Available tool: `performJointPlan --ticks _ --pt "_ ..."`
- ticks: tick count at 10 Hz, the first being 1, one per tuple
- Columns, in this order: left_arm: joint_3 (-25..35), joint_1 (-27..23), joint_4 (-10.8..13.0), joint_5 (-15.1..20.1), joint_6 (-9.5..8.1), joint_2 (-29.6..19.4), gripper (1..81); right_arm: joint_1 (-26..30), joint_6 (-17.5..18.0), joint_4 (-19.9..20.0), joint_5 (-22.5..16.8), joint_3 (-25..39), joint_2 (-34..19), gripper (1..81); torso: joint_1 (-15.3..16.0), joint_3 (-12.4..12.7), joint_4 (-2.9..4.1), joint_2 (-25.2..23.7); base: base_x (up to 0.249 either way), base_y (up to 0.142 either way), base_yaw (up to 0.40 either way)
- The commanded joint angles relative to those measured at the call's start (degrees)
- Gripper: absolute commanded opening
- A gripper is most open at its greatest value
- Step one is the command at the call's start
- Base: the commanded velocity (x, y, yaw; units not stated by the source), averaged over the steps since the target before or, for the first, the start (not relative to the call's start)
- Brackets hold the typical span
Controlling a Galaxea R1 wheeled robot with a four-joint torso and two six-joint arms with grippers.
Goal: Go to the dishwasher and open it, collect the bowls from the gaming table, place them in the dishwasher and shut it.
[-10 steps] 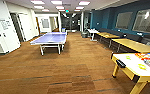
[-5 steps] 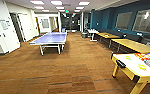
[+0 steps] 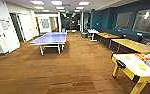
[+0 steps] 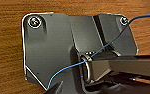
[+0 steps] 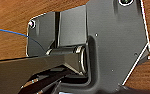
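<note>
From the head camera, the robot is looking down a big open room with wood-look flooring (image 3: 73,72). The gaming table (image 3: 137,65), the glossy white-topped one with the pale yellow edge and legs, is sitting close by on the right, and two little lime-green bowls (image 3: 128,57) are resting on its white top, one nearer its far end and the other (image 3: 142,66) closer to the camera, next to a colourful patch. Well beyond that table, toward the middle of the room, a blue ping-pong table (image 3: 51,38) is standing, and behind the gaming table a row of yellow wood-topped tables (image 3: 134,45) is running along the teal wall. Left wrist camera is showing the dark robot plate over wood floor (image 4: 6,50) with a thin blue cable (image 4: 73,65) crossing it; can't tell how the fingers are set. Right wrist is looking much the same, floor (image 5: 11,17) and a blue cable (image 5: 8,31), and again I can't tell.
</note>
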Motion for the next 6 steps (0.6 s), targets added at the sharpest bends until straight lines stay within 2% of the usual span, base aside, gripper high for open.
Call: performJointPlan --ticks 1,3,6 --pt "0.25 -2.06 0.46 2.98 -0.17 -0.55 81.1 2.21 -0.05 -0.18 -3.49 0.32 -0.08 81.1 0.0 0.0 0.0 0.0 0.0 0.0 0.0" --pt "0.34 -1.97 0.81 2.98 -0.08 -0.55 81.1 2.12 -0.05 -0.19 -3.49 0.32 -0.17 81.1 0.0 0.0 0.0 0.0 0.0 0.0 -0.074" --pt "0.69 -1.97 1.51 3.5 -0.08 -0.37 81.1 2.12 -0.05 -0.1 -3.49 0.32 -0.26 81.1 0.0 0.0 0.0 0.0 0.0 0.0 -0.362"
